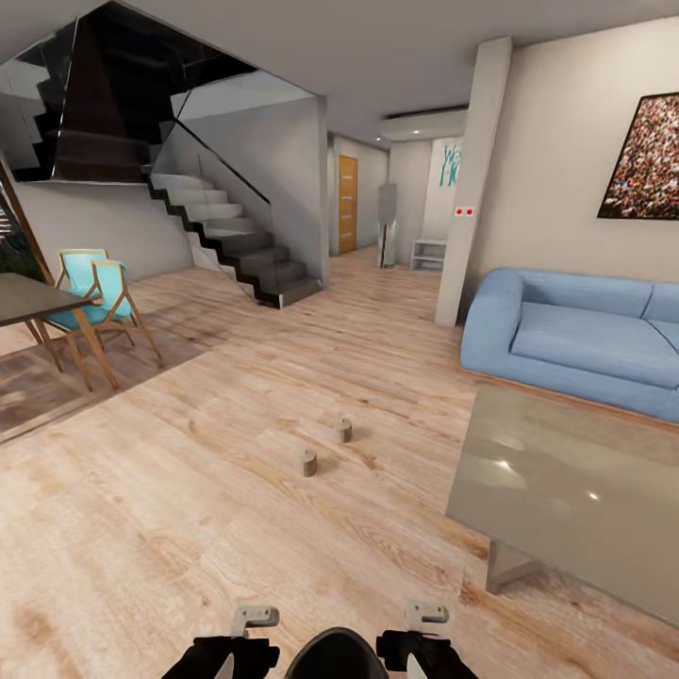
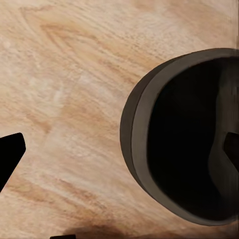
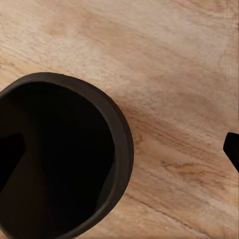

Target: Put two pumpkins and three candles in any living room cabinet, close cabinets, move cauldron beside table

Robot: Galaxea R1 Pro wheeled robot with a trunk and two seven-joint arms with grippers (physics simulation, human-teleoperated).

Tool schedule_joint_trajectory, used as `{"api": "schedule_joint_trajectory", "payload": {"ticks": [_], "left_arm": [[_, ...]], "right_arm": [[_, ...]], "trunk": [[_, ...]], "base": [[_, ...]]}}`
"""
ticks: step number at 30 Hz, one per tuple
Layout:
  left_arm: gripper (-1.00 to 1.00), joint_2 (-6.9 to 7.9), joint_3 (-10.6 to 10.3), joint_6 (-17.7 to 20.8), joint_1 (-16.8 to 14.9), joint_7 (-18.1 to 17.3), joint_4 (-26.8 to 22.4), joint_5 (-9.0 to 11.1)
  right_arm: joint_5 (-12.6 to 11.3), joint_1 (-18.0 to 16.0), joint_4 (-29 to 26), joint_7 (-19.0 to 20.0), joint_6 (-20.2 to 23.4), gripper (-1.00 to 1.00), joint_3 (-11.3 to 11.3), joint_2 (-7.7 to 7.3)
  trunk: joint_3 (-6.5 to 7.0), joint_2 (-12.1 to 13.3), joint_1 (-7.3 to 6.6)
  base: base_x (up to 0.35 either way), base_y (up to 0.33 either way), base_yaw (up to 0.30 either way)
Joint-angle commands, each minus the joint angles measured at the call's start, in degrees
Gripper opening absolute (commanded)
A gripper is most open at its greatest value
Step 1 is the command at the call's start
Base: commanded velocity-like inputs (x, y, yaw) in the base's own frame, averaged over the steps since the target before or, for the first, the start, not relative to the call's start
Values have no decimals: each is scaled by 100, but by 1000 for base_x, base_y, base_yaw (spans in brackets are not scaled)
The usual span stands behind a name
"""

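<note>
The cauldron sits at bottom centre between both grippers, left and right; their fingers spread, each straddling its rim. Two candles stand mid-floor; the glass table lies right.

— What's ahead of me?
— Two candles on the wood floor, glass table to my right, cauldron between my grippers.
</note>
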Motion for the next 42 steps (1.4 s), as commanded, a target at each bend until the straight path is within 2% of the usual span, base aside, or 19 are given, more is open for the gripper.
{"api": "schedule_joint_trajectory", "payload": {"ticks": [1,5,11,17,22,42], "left_arm": [[100,0,-2,35,-1,-70,-11,14],[100,0,-2,35,-1,-154,-11,11],[100,-6,-2,24,-1,-182,-10,10],[100,-54,-2,13,-1,-210,-10,10],[100,-125,-5,14,-1,-384,-10,5],[100,-161,-54,-15,-1,-485,-10,1]], "right_arm": [[-60,-2,-7,-16,26,100,47,-4],[-56,-2,1,296,25,100,49,-10],[-52,-2,7,476,31,100,49,-14],[-51,-2,7,499,32,100,50,-11],[-51,-2,14,503,31,100,50,-14],[-53,-2,16,503,24,100,50,-6]], "trunk": [[-24,-44,22],[-96,-205,110],[-204,-445,242],[-311,-686,373],[-401,-886,483],[-760,-1689,922]], "base": [[0,0,0],[0,0,0],[0,0,0],[0,0,0],[0,0,0],[0,0,0]]}}
